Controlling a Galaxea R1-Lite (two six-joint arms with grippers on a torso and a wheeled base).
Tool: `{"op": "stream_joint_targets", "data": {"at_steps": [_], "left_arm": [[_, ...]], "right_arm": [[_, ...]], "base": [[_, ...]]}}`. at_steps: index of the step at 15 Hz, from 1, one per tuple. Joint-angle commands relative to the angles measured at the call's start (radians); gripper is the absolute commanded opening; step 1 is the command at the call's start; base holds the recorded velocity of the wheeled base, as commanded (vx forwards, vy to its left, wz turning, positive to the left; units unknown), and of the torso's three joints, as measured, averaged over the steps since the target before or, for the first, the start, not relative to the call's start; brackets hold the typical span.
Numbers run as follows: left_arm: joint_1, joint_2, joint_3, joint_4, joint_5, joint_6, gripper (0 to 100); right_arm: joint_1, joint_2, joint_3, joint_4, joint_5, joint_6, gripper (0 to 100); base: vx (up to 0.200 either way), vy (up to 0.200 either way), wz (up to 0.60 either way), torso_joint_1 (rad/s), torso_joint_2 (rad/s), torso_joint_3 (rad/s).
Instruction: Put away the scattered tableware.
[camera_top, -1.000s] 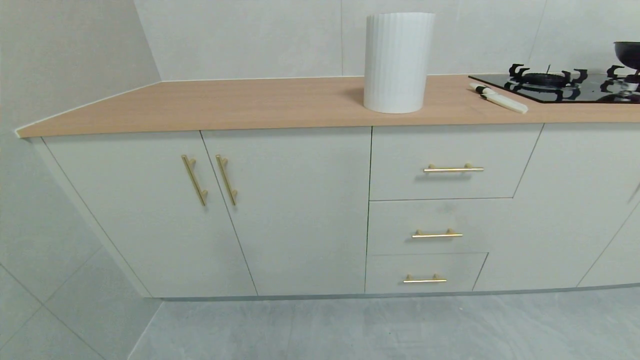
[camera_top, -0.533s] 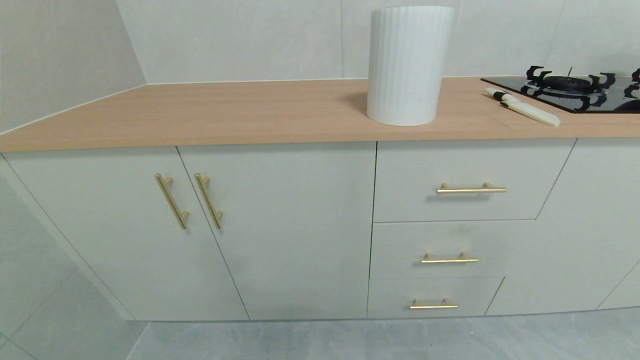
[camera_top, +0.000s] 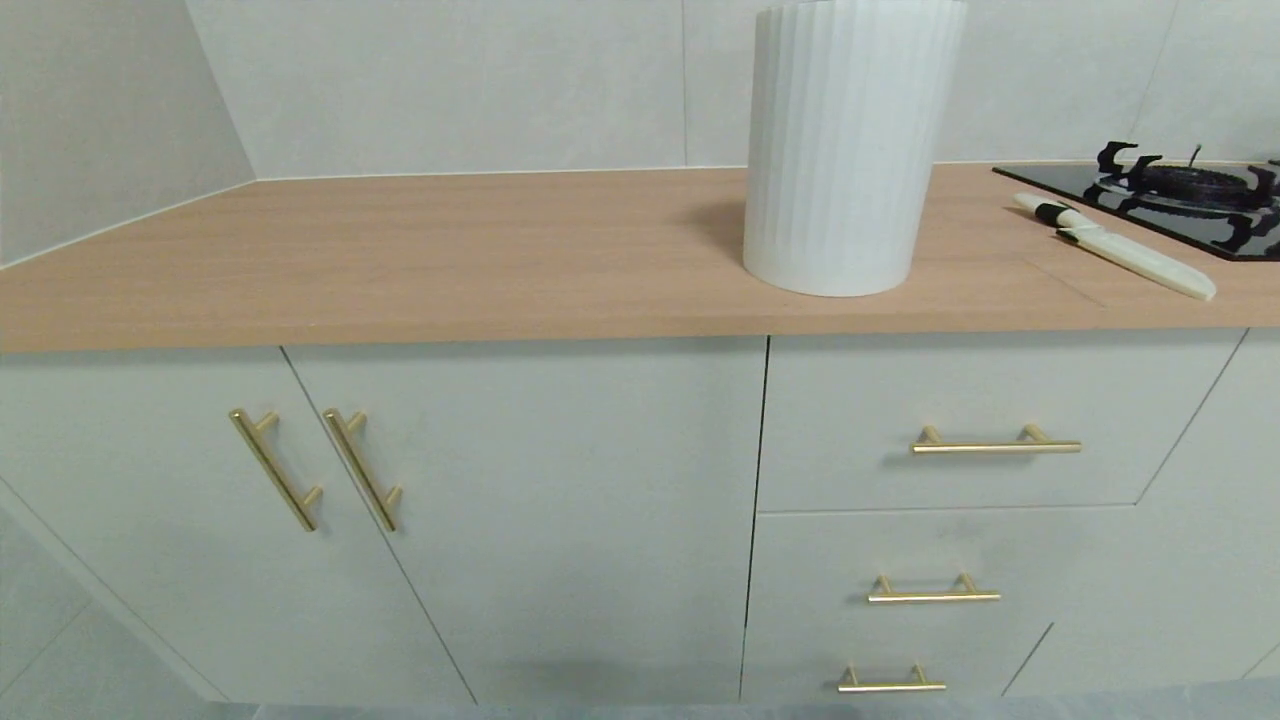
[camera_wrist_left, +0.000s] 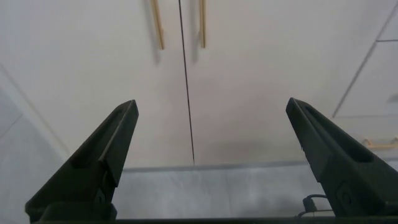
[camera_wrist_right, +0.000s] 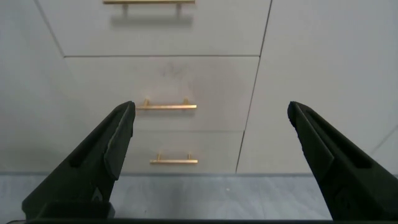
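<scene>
The camera has closed in, and both grippers have moved. Tall white ribbed holder (camera_top: 845, 150) stands on the wooden countertop (camera_top: 400, 250), contents hidden; what looks like a cream knife (camera_top: 1115, 257) lies beside the black hob (camera_top: 1150, 195). Left gripper (camera_wrist_left: 210, 104) and right gripper (camera_wrist_right: 210, 106) gape, empty.

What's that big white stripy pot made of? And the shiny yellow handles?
The white ribbed container looks like matte ceramic or plastic. It is smooth, with no shine and even vertical grooves, but I can't tell which. The drawer handles look like brushed, brass-coloured metal, going by their golden gleam.
</scene>
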Motion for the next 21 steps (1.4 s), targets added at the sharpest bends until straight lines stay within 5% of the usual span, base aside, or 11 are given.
{"op": "stream_joint_targets", "data": {"at_steps": [1,10,21], "left_arm": [[0.000,0.000,0.000,0.000,0.000,-0.002,100],[0.000,0.000,0.000,0.000,0.000,-0.001,100],[0.000,0.000,0.000,0.000,0.000,-0.002,100]], "right_arm": [[0.000,0.002,0.000,0.000,0.000,-0.001,100],[0.000,0.002,0.000,0.000,0.000,-0.001,100],[0.000,0.002,0.000,0.000,0.000,-0.001,100]], "base": [[0.000,0.000,0.00,0.000,0.00,0.000],[0.000,0.000,0.00,0.000,0.00,0.000],[0.000,-0.164,0.00,0.001,0.00,0.001]]}}
